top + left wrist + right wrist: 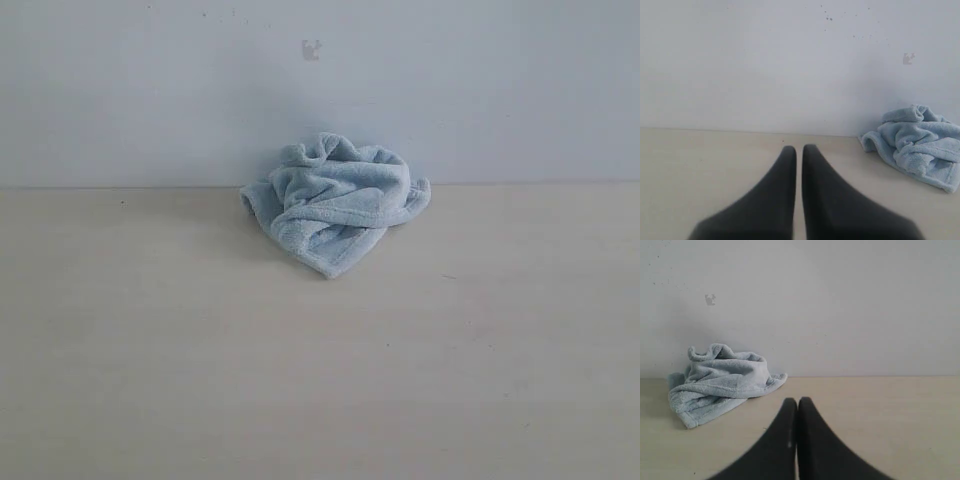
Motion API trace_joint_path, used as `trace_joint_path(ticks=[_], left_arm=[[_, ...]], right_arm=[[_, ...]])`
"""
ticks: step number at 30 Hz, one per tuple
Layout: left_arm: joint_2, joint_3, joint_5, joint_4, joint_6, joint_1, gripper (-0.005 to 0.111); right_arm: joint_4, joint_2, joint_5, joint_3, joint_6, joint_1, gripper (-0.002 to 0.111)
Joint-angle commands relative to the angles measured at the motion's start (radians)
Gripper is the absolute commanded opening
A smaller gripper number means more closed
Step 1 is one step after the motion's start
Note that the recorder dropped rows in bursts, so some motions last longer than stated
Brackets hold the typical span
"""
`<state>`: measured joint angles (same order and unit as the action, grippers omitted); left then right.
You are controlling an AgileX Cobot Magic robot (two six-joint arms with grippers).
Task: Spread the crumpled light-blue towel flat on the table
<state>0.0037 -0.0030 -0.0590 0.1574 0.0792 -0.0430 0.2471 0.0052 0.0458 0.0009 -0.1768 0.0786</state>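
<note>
crumpled towel on table, one corner pointing toward the exterior camera; left tool and right tool each closed

the towel is bunched so tightly that its folds hide most of its own surface, and its corners cannot be told apart. the left wrist view's edge cuts part of it off. the left gripper and right gripper show only as blurred dark fingers, cut off toward the wrist. a grey mark on the far wall is too small to identify.
</note>
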Motion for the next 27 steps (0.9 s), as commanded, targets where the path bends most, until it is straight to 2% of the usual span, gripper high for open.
trace_joint_path(ticks=[1, 6, 8, 12, 17, 20, 24, 27], left_arm=[[-0.004, 0.003, 0.006, 0.003, 0.005, 0.007, 0.004], [-0.004, 0.003, 0.006, 0.003, 0.005, 0.007, 0.004], [-0.004, 0.003, 0.009, 0.003, 0.005, 0.007, 0.004], [-0.004, 0.003, 0.009, 0.003, 0.005, 0.007, 0.004], [-0.004, 0.003, 0.009, 0.003, 0.005, 0.007, 0.004], [-0.004, 0.003, 0.009, 0.003, 0.005, 0.007, 0.004], [-0.004, 0.003, 0.009, 0.003, 0.005, 0.007, 0.004], [-0.004, 0.003, 0.009, 0.003, 0.005, 0.007, 0.004]], right_arm=[[-0.002, -0.005, -0.004, -0.001, -0.005, 0.001, 0.000], [0.012, -0.005, -0.028, -0.001, 0.048, 0.001, 0.000], [0.012, -0.005, -0.088, -0.001, 0.149, 0.001, 0.000], [0.012, -0.005, -0.206, -0.001, 0.219, 0.001, 0.000], [0.012, -0.005, -0.242, -0.001, 0.601, 0.001, 0.000], [0.012, -0.005, -0.258, -0.001, 0.681, 0.001, 0.000], [-0.083, -0.005, -0.053, -0.081, 0.673, 0.001, 0.000], [-0.104, 0.030, 0.110, -0.199, 0.564, 0.001, 0.000]])
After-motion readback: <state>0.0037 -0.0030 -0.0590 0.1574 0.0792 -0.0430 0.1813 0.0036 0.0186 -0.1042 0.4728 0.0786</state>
